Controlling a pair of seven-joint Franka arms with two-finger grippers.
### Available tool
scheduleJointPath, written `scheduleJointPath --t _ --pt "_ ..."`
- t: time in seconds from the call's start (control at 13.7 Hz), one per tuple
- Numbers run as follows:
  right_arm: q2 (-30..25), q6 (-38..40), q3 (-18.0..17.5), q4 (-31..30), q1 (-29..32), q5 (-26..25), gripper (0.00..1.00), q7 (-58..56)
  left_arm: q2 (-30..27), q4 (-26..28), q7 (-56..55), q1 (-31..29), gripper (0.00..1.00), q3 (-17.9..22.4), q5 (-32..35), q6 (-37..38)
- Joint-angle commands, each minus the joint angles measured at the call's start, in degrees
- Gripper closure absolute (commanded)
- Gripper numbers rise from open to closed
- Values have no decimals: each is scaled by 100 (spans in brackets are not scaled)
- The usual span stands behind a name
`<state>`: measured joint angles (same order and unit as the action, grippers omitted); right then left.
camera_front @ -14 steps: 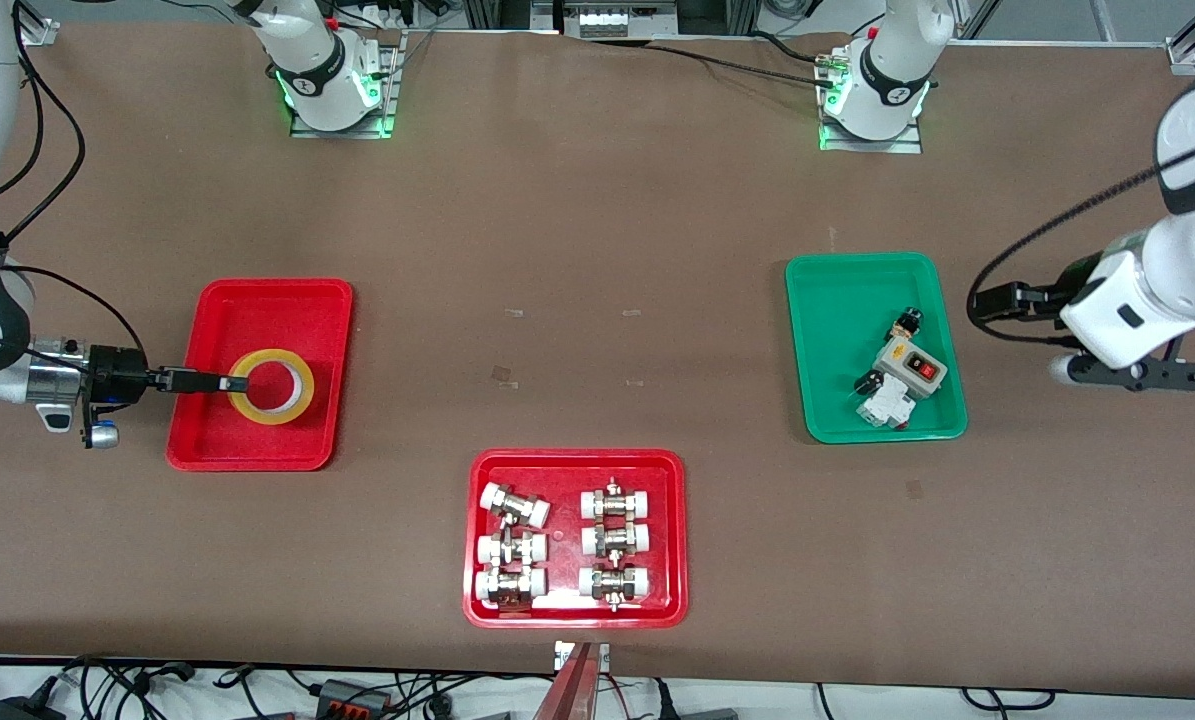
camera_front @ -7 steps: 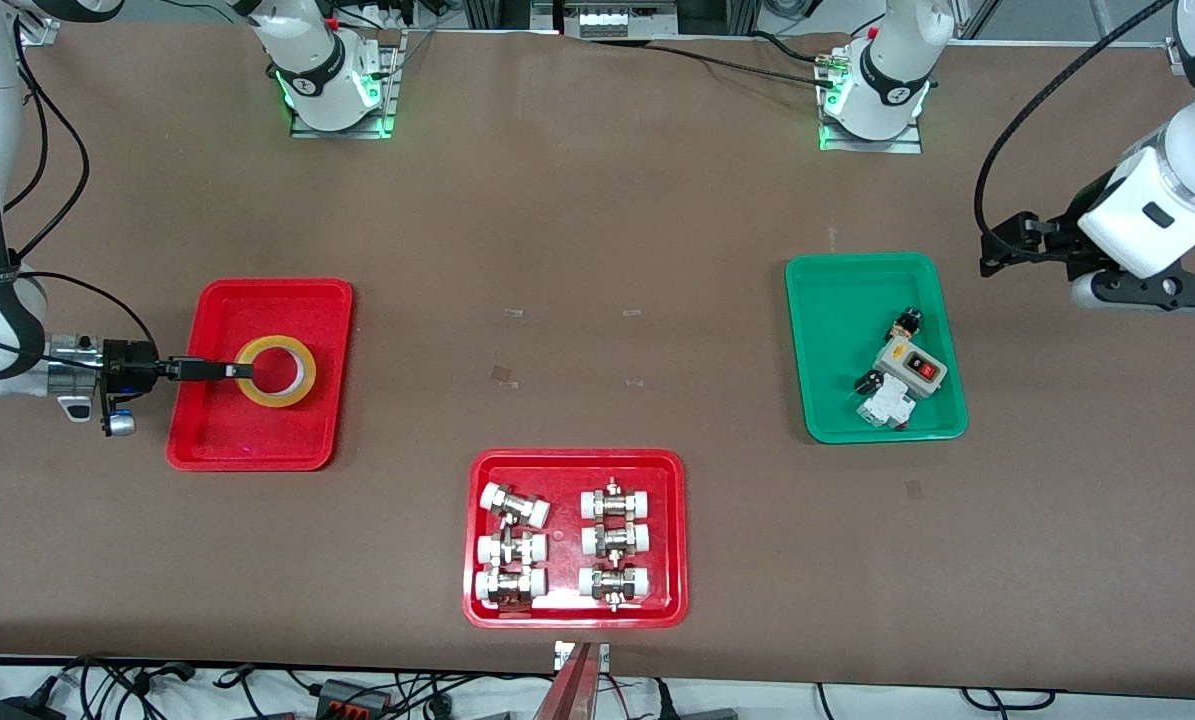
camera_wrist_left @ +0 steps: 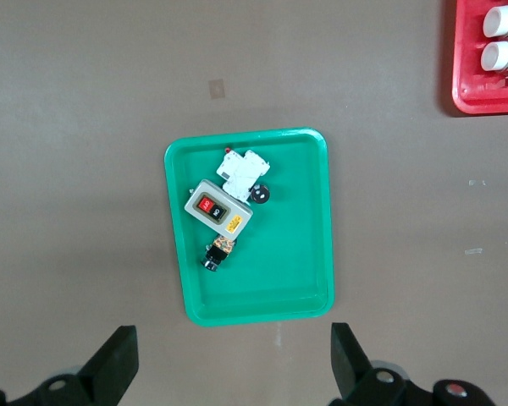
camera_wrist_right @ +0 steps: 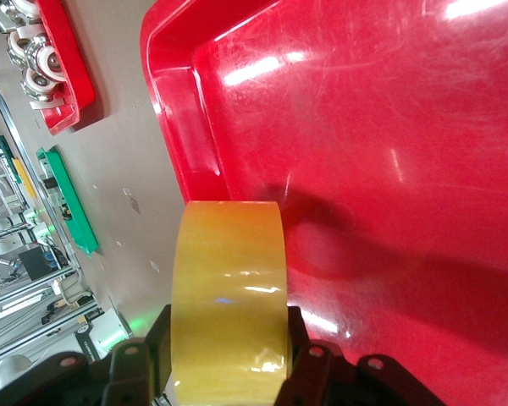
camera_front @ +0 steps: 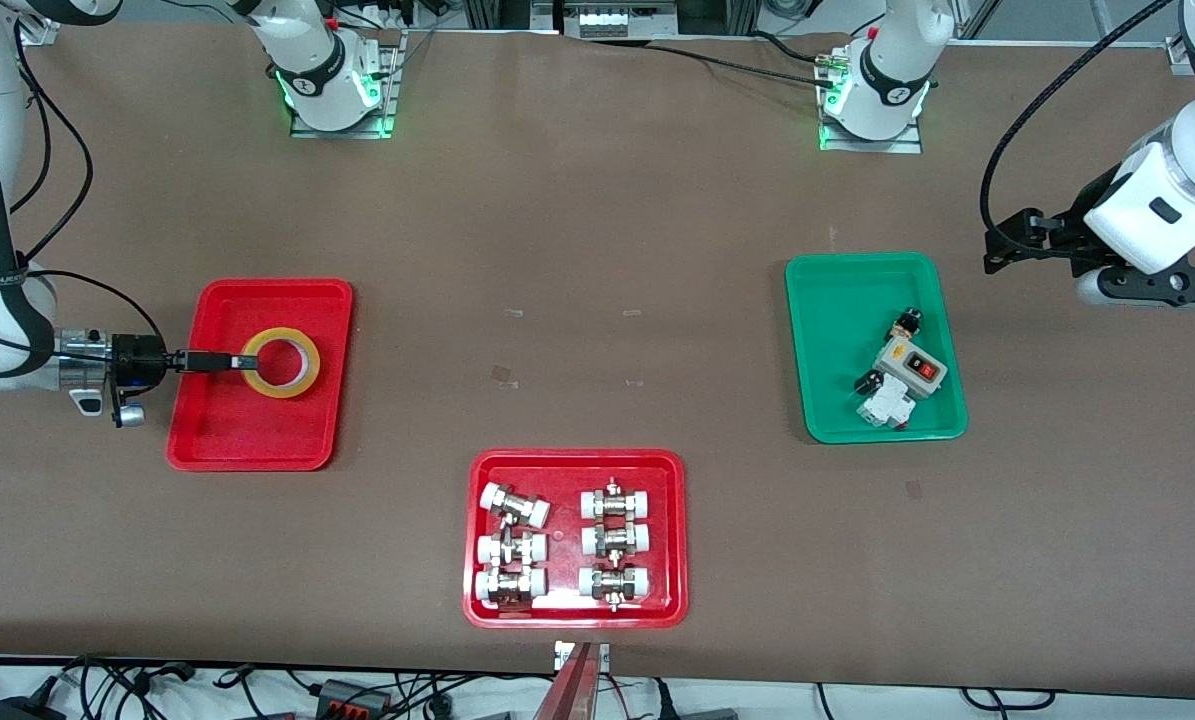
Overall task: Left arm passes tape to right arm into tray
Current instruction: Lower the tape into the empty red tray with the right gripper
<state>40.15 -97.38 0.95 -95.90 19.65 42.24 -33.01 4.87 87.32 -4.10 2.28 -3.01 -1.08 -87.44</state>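
Front view is showing the right arm's slim black gripper (camera_front: pixel 225 362) clamped on the rim of the ring-shaped roll of translucent yellow packing tape (camera_front: pixel 280 362), with the roll hanging over the plain glossy red plastic tray (camera_front: pixel 219 442) at the right arm's end of the table. The tape is sitting straight out from the fingertips, along the line of the fingers, and its wide hole is facing up toward the camera, so the ring is lying roughly flat. In the right wrist view the roll (camera_wrist_right: pixel 229 292) is showing a shadow on the tray floor (camera_wrist_right: pixel 389 127) apart from it, so it is probably hanging just above the tray; I judge the coming move to be a short lowering and then a release.

Relative to the tray, the left arm's black crossbar gripper (camera_front: pixel 1152 287) is waiting well apart, at the left arm's end of the table beside the green plastic tray (camera_front: pixel 837 300), its jaws standing wide and empty. The right arm is plainly the nearer one.
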Motion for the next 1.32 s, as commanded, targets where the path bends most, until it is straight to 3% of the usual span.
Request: scheduleJointPath --t 0.0,0.15,0.95,1.24 --pt "-34 61 -112 18 110 -49 0 -110 -13 -40 15 -35 0 -15 116 69" --pt "-34 35 -112 27 92 -145 0 -127 -13 -31 6 -35 0 -24 108 78" --pt "-447 -1045 -165 62 -620 -2263 0 -136 -13 -5 -3 27 0 -33 81 7" --pt "-464 -1186 -165 45 -786 -2579 0 -302 -13 -14 -3 36 0 -33 90 -10"
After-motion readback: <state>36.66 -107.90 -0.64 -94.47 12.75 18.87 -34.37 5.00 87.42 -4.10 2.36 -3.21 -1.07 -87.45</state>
